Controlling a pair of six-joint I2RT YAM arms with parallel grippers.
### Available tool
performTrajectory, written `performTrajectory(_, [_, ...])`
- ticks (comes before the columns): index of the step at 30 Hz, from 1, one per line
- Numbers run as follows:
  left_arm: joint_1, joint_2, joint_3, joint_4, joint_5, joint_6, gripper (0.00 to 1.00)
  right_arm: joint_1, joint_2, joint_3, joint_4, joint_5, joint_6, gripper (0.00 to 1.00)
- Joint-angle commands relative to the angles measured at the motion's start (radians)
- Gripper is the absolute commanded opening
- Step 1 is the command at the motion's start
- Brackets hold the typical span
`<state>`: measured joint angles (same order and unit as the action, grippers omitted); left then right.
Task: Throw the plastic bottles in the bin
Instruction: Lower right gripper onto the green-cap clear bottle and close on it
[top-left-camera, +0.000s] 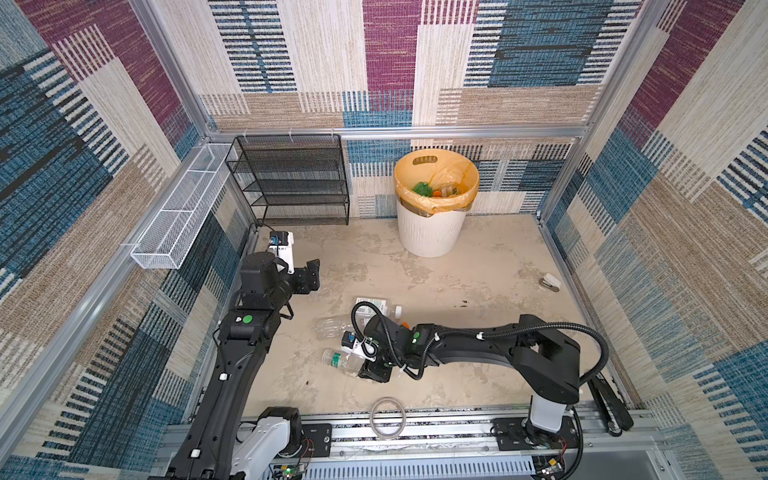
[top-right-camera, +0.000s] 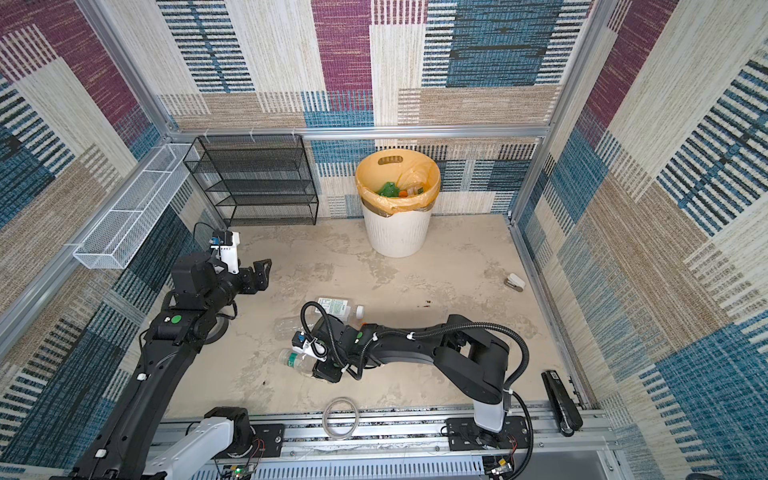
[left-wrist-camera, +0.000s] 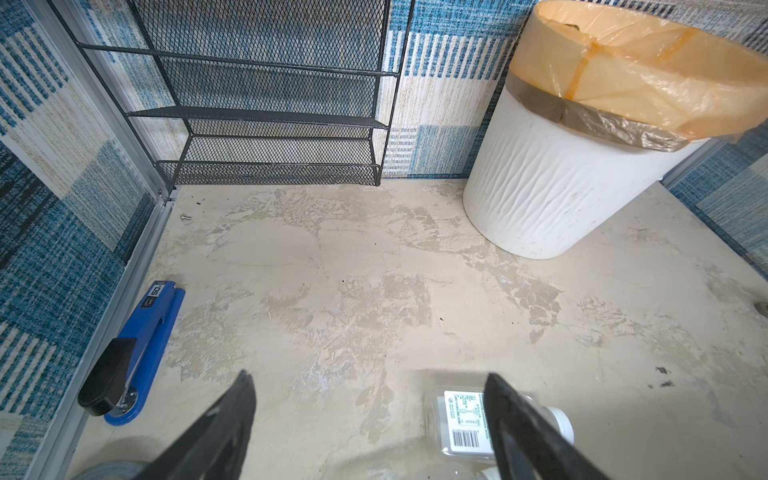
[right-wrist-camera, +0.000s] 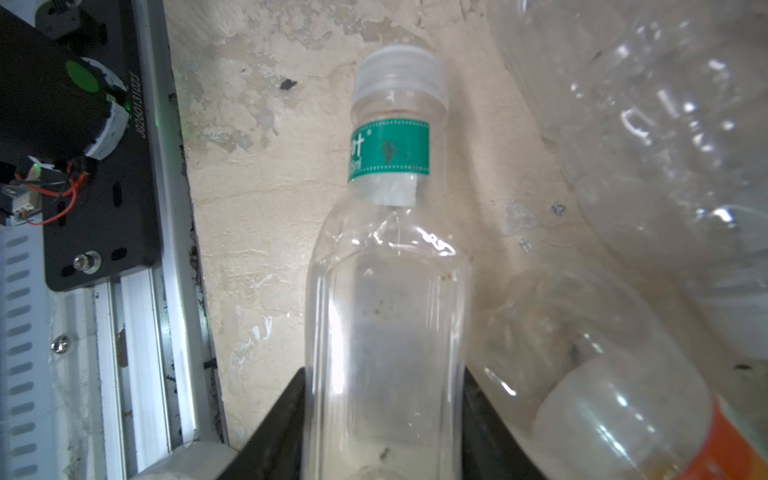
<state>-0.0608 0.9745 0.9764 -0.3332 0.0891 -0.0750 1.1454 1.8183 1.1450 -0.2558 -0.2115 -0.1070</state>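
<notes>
Partly done. The bin (top-left-camera: 430, 232) already held a green bottle (top-left-camera: 422, 189) and a few others in its orange liner. At least four plastic bottles lay on the desk (top-left-camera: 478, 332), well in front of the bin: a green-banded bottle (right-wrist-camera: 386, 291), a clear unlabelled bottle (top-left-camera: 330, 326), a white-labelled bottle (top-left-camera: 374, 306) and an orange-labelled bottle (right-wrist-camera: 623, 415).

The right gripper (top-left-camera: 365, 369) had its fingers (right-wrist-camera: 274, 436) pressed on both sides of the green-banded bottle; lifted or not, I could not tell. The left gripper (top-left-camera: 309, 276) hung front-left of the bin, fingers (left-wrist-camera: 224, 424) spread wide on nothing.

A black mesh rack (top-left-camera: 291, 178) stood just left of the bin. A blue stapler (left-wrist-camera: 141, 345), a tape ring (top-left-camera: 387, 417) and a small white stapler (top-left-camera: 550, 282) lay apart from it. Nothing seemed to block the way to the bin.
</notes>
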Motion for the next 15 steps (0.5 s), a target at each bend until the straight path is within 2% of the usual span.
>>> performTrajectory(1, [0.001,0.0,0.001,0.011,0.012,-0.012,0.86,0.002,-0.048,-0.009,0.057,-0.023,0.002,0.44])
performTrajectory(15, [0.001,-0.002,-0.001,0.007,0.013,-0.008,0.85,-0.013,-0.209,-0.109,0.101,-0.026,0.057,0.42])
